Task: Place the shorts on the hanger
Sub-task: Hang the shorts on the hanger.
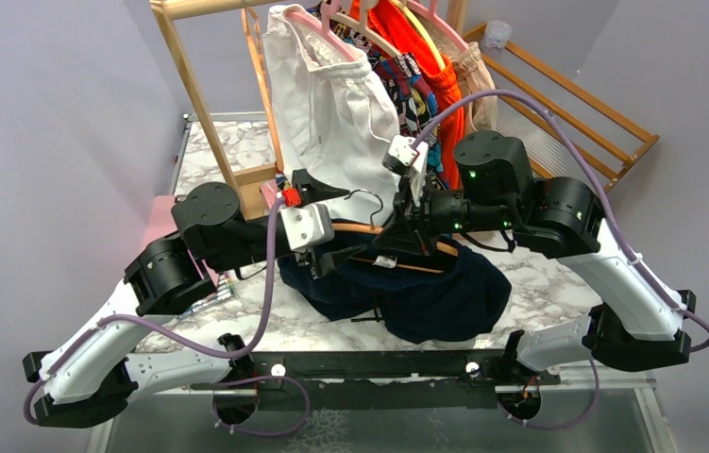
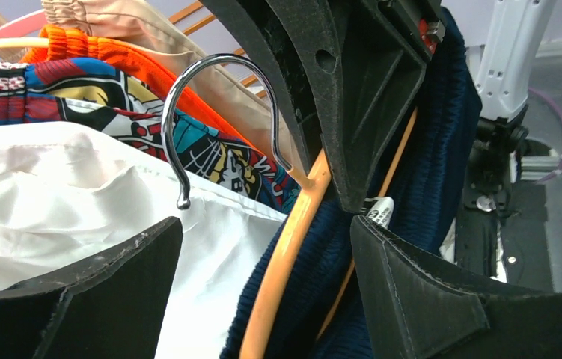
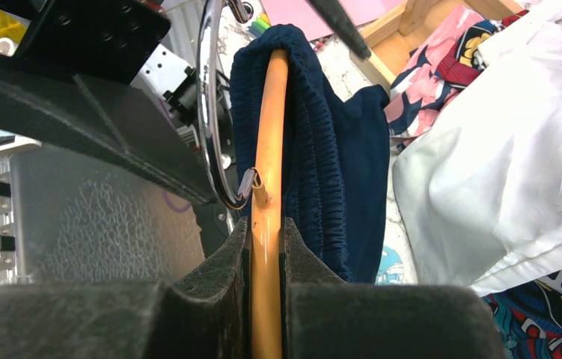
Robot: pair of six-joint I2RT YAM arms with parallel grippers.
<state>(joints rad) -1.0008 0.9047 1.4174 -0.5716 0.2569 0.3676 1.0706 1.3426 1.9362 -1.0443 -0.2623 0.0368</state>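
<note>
The right gripper (image 3: 266,250) is clamped tight on the wooden hanger (image 3: 270,134) beside its hook (image 3: 210,112), with the navy shorts (image 3: 322,149) draped over it; seen from above, its long axis runs 9-to-3, at 3 o'clock of the wide-open, empty left gripper (image 2: 263,262).

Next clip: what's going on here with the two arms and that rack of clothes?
The right gripper is clamped on the wooden hanger, holding it above the marble table. The navy shorts are draped over the hanger, with much of the fabric hanging above the table. The left gripper is open, its fingers either side of the hanger near the metal hook, gripping nothing. The hanger is not on the rack.
</note>
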